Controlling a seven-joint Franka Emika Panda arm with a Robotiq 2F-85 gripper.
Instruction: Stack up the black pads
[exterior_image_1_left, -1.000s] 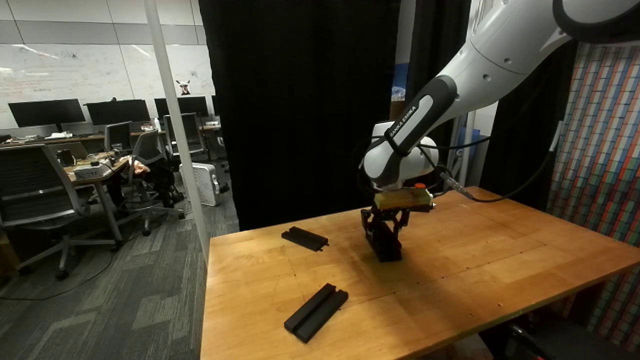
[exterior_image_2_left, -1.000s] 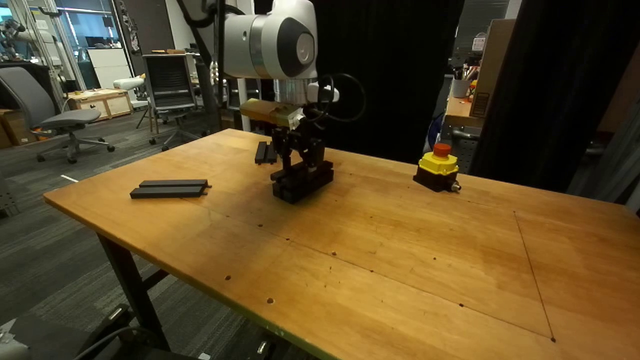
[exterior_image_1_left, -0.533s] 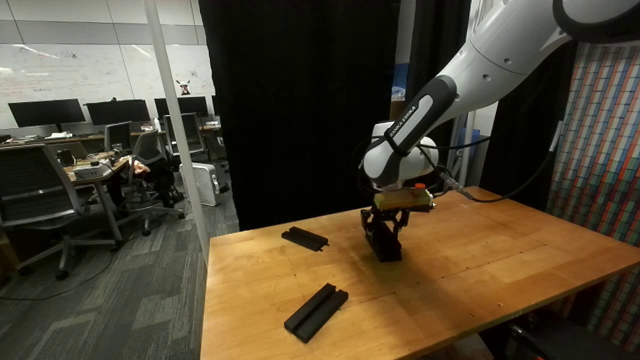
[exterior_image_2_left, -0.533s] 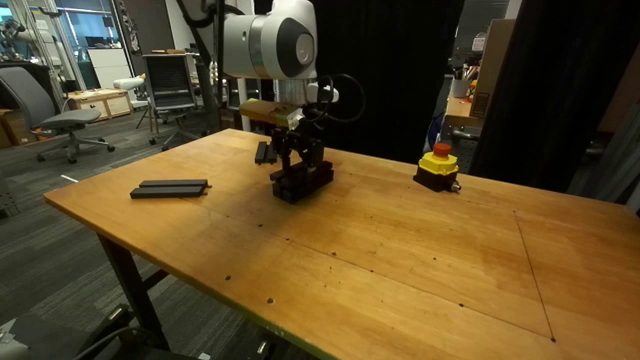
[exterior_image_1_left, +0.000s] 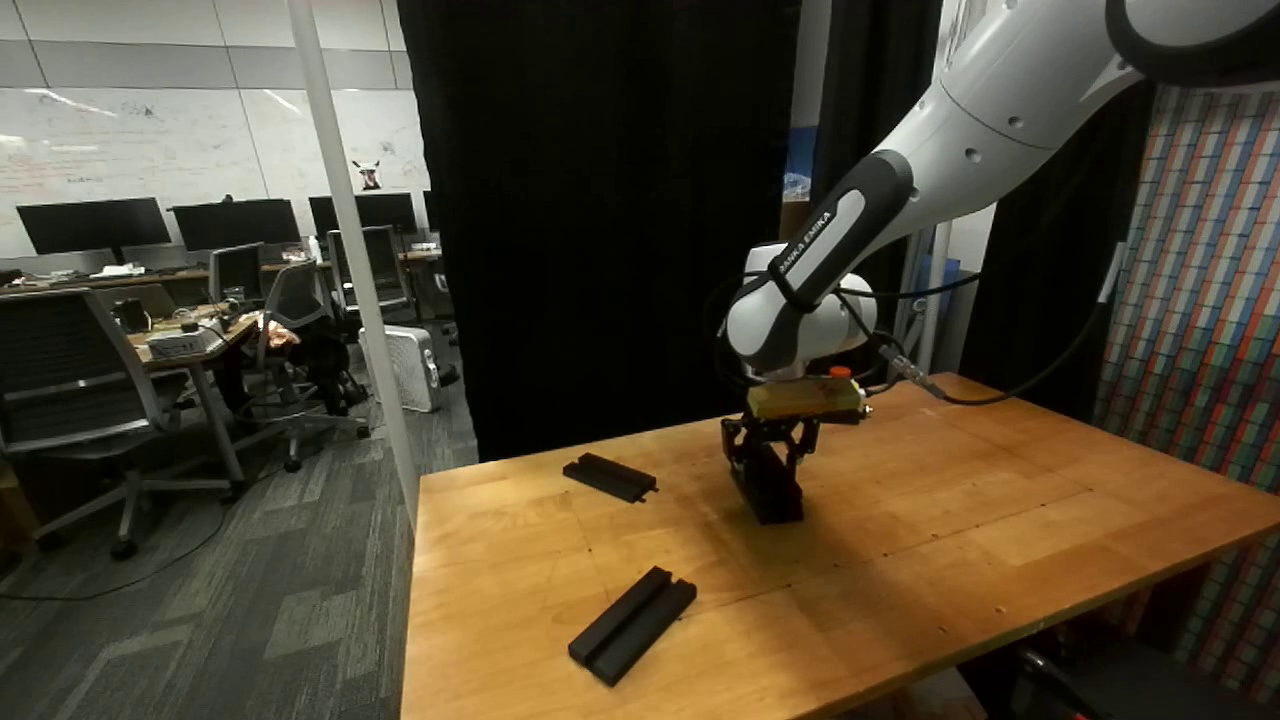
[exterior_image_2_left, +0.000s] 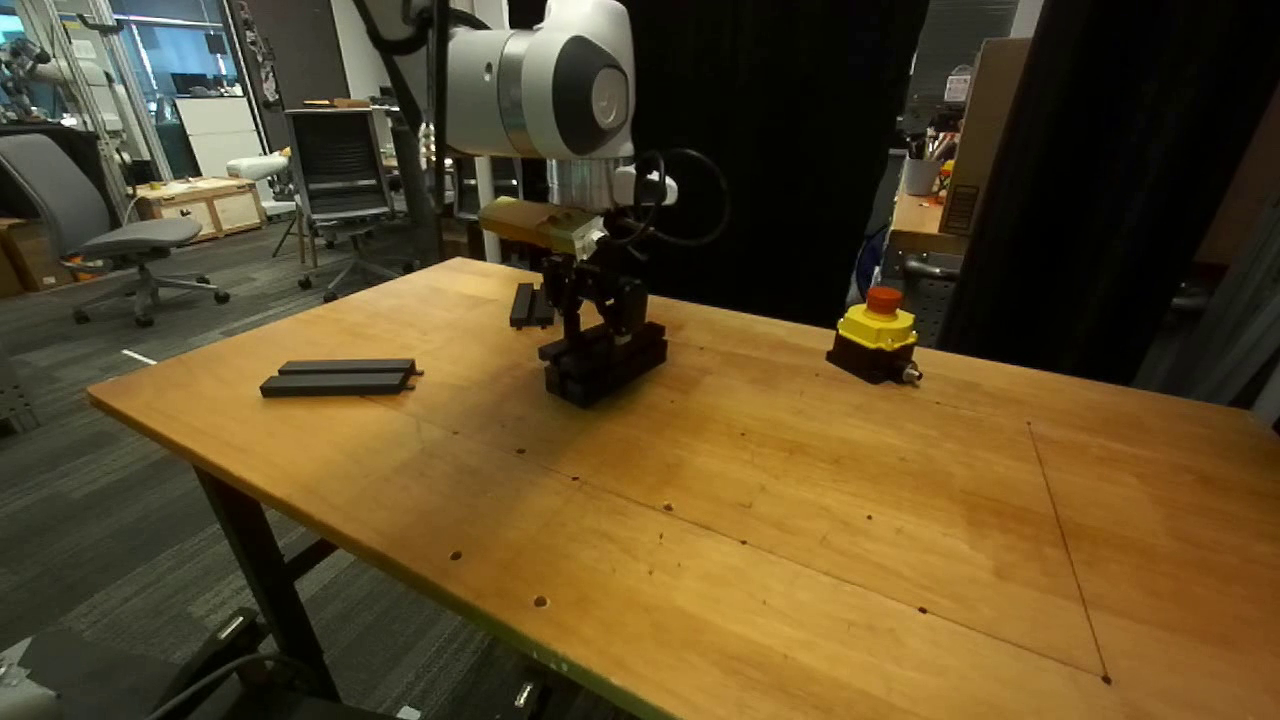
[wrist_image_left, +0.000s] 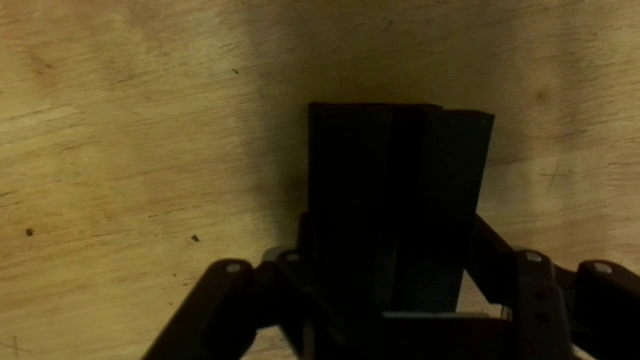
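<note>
We find the gripper (wrist_image_left: 390, 225) opening, its fingers (wrist_image_left: 487, 265) on either side of the upper black pad (wrist_image_left: 350, 190). This pad rests, below the gripper, on a lower black pad (exterior_image_2_left: 605, 385). Well apart to one side of the gripper, we locate loose black pads (exterior_image_1_left: 620, 612) lying flat at two spots on the table (exterior_image_1_left: 950, 570). On its opposite side stands the yellow-and-red button (exterior_image_2_left: 876, 328).

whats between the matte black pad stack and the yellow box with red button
Only bare tan wooden tabletop lies between the stack and box, in an exterior view.
</note>
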